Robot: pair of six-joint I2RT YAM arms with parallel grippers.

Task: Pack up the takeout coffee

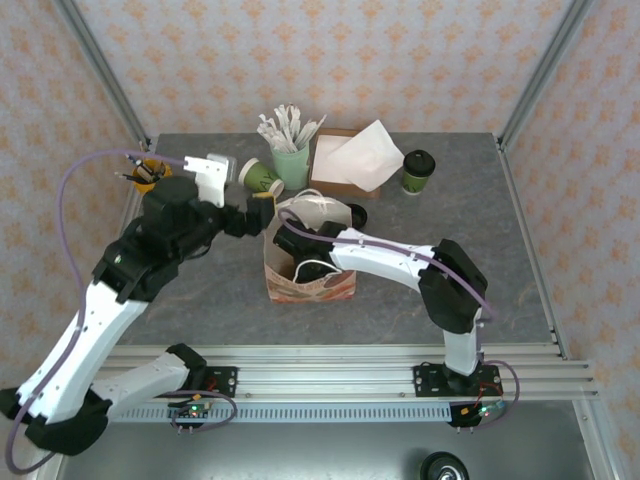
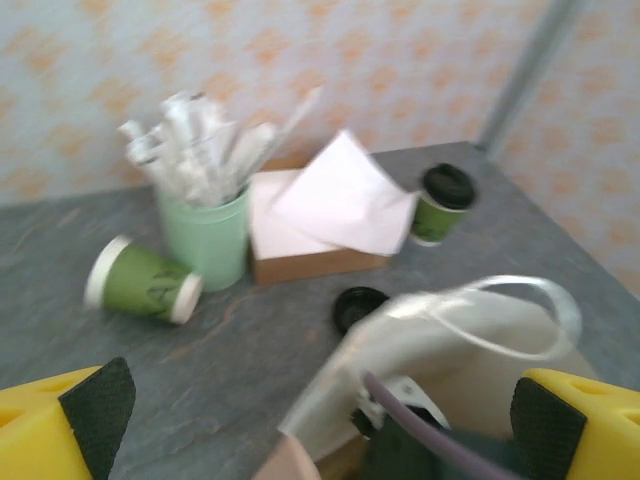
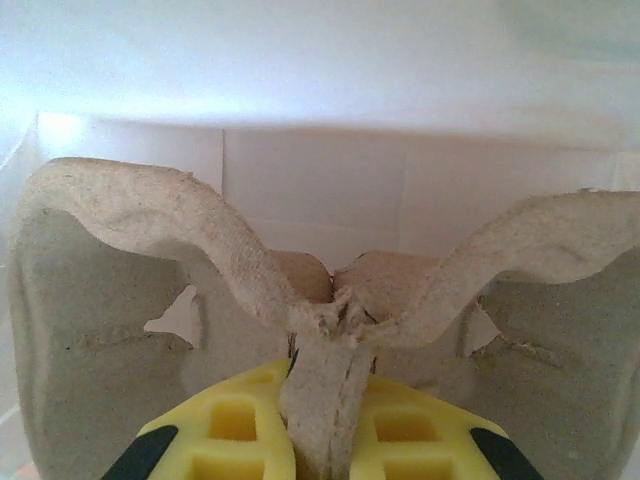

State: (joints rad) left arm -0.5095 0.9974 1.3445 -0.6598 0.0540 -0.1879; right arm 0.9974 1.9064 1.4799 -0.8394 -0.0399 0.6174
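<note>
carrier [image 3: 150,250] seating is the step, i judge: right gripper [image 3: 320,440] pinches its centre ridge inside the bag [image 1: 305,285]; lower it level and flat. left gripper [image 2: 322,418] gapes wide near the bag's handle. coffee [image 1: 418,170] stands back right on the table [image 1: 500,260]. three cups, counting lidless cup [image 2: 140,280] and stick cup [image 2: 205,235]; two black lids, one loose lid [image 2: 360,305]; one bag, one carrier.

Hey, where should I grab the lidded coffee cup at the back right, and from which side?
Grip the coffee cup around its green wall just under the black lid, coming in level from the near side, I'd say. It stands upright, open in front; the napkin box sits close on its left.
</note>
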